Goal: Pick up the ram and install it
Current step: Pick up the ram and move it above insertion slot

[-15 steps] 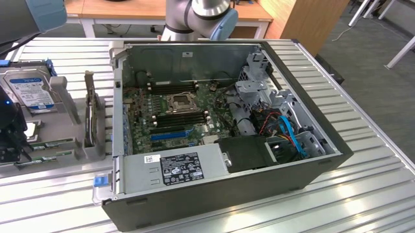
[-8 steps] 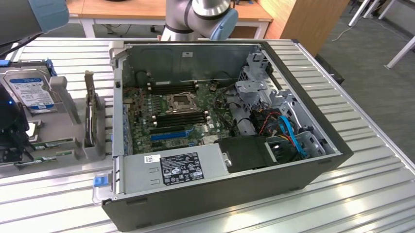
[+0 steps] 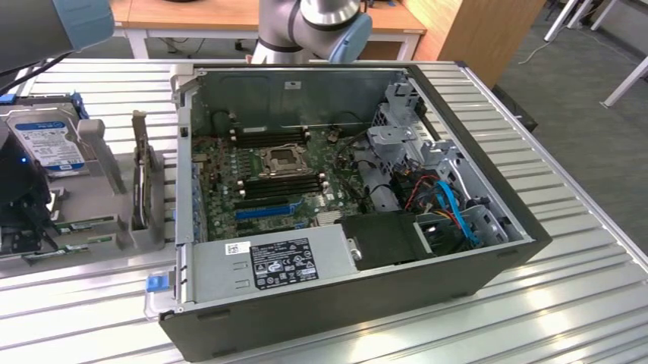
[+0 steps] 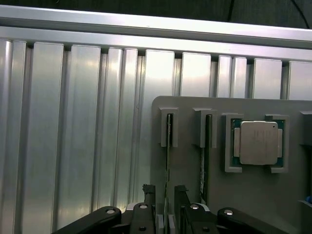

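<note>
**Kid:** Where is the ram?

**Pal:** The ram [image 4: 168, 146] stands on its thin edge in a slot of the gray holder [image 4: 187, 161]. It is not in the case yet.

**Kid:** And the end effector?

**Pal:** The end effector [image 4: 165, 190] hangs right over the holder, released, with its jaws part open. Its black fingers [image 4: 148, 192] sit one on each side of the ram. I cannot tell if they touch it.

**Kid:** What is close by?

**Pal:** A second stick [image 4: 206, 156] stands in the next slot of the holder, just beside the ram. Past that, a square chip [image 4: 258, 142] with a flat, shiny metal lid lies in its own pocket of the holder.

**Kid:** What is the holder like?

**Pal:** Flat, smooth and dull gray, with a round corner. Little raised blocks hug the ends of the sticks.

**Kid:** What is under it?

**Pal:** A table [image 4: 73, 126] made of long, shiny metal ribs. The case [image 3: 354, 303], a big dark open box, sits on the table beside the holder, on the exterior view's right of it. A green board [image 3: 263, 182] with long black slots lies inside.
</note>
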`<state>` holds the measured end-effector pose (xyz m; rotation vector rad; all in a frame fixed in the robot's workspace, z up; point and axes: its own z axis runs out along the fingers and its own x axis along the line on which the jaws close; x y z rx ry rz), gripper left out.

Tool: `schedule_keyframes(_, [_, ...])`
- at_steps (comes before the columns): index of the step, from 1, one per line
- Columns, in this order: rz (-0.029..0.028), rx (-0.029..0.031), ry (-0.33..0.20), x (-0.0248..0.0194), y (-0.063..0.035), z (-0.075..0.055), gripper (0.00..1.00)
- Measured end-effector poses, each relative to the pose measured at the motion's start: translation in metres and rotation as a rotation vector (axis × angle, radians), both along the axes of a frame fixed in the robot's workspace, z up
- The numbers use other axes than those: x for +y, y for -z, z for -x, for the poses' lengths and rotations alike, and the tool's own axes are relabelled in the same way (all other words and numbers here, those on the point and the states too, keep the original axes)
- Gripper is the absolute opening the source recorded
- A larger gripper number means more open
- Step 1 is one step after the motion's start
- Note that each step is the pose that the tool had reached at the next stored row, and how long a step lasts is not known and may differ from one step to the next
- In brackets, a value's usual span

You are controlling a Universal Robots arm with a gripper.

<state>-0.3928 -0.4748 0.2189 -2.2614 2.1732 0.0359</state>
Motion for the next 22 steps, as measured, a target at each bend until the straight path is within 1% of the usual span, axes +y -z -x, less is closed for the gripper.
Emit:
schedule_keyframes(10, [-0.0020,0.0000,0.000,-0.0007,0.0000,-0.0069,0.29])
schedule_keyframes(19, [-0.0022,-0.0002,0.000,-0.0008,0.0001,-0.0081,0.29])
schedule_keyframes(22, [-0.0028,0.0000,0.000,-0.0008,0.0000,-0.0106,0.29])
